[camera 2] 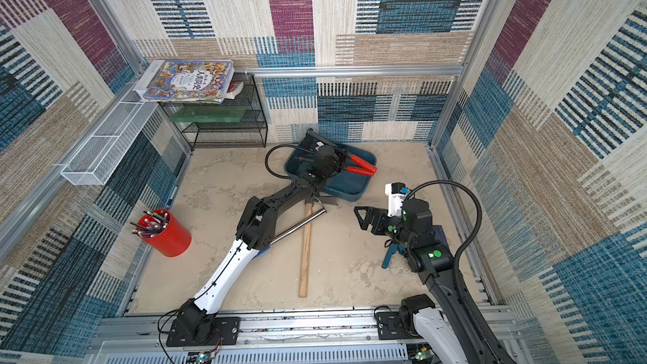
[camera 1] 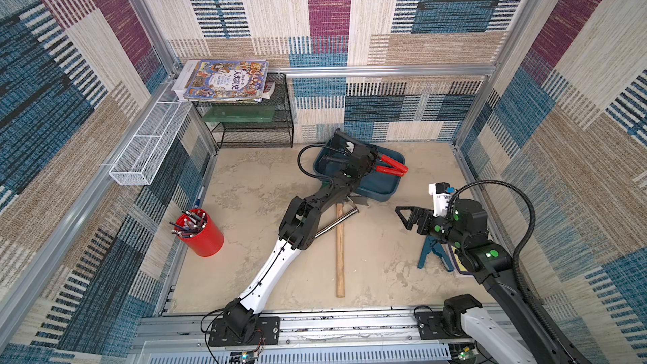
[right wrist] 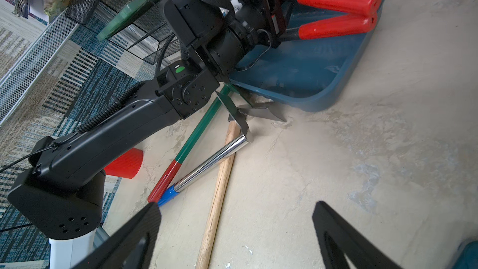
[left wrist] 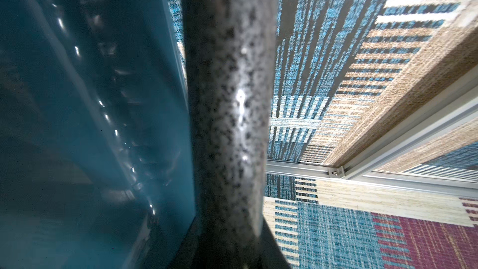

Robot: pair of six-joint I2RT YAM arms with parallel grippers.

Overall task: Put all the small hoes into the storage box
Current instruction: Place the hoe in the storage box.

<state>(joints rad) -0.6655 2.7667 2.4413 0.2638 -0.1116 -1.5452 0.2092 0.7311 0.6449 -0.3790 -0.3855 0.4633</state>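
Clutter nearest the base is a red cup of pencils and a blue crimper under the right arm, whose right gripper hangs with jaws wide apart above bare table. A chrome shaft lies across the wooden shaft of the small hoe. The left arm reaches forward above these crossed tools, left gripper clamped on red-handled cutters over the storage box; the hoe lies on the table outside it, bare steel head just beside the near rim.

Top views look steeply down; wrist views sit close, sharing storage box.
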